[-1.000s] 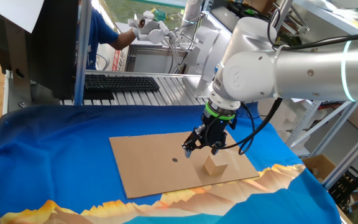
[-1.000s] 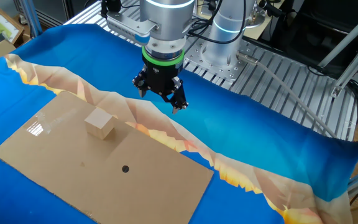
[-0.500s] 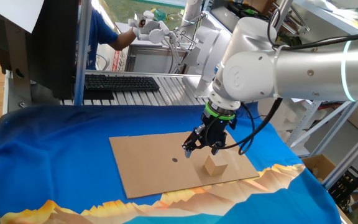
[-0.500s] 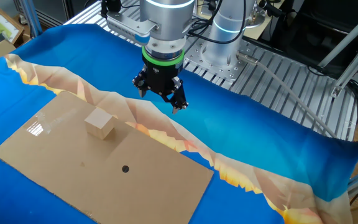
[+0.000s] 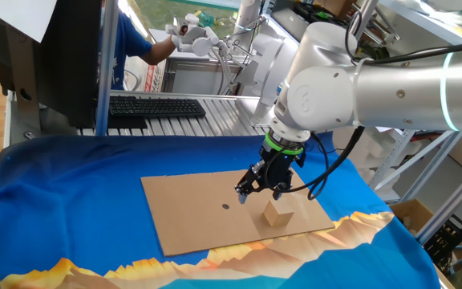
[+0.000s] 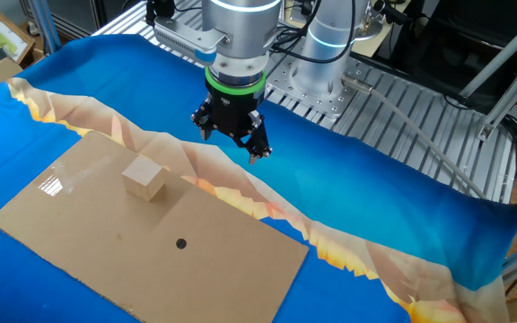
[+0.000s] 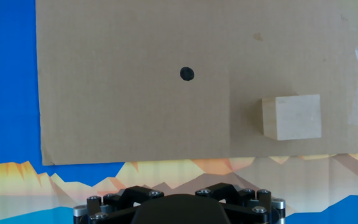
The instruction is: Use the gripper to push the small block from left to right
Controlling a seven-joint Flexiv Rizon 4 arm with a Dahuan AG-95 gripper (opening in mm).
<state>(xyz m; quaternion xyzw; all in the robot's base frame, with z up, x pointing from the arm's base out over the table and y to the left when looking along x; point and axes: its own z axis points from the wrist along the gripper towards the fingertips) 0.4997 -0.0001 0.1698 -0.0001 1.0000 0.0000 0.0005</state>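
Hovering claw (image 5: 257, 191) above cardboard sheet (image 5: 191, 210), small block (image 5: 277, 213) apart; no legible writing.

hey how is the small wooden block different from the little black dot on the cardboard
The small light-tan wooden cube is a solid, raised thing that casts a shadow; the small black dot is a flat mark. The cube is pale and square-faced, the dot dark and round. The cube is far bigger than the dot. Both sit on the brown cardboard sheet, apart from each other, and neither is touched by the gripper.
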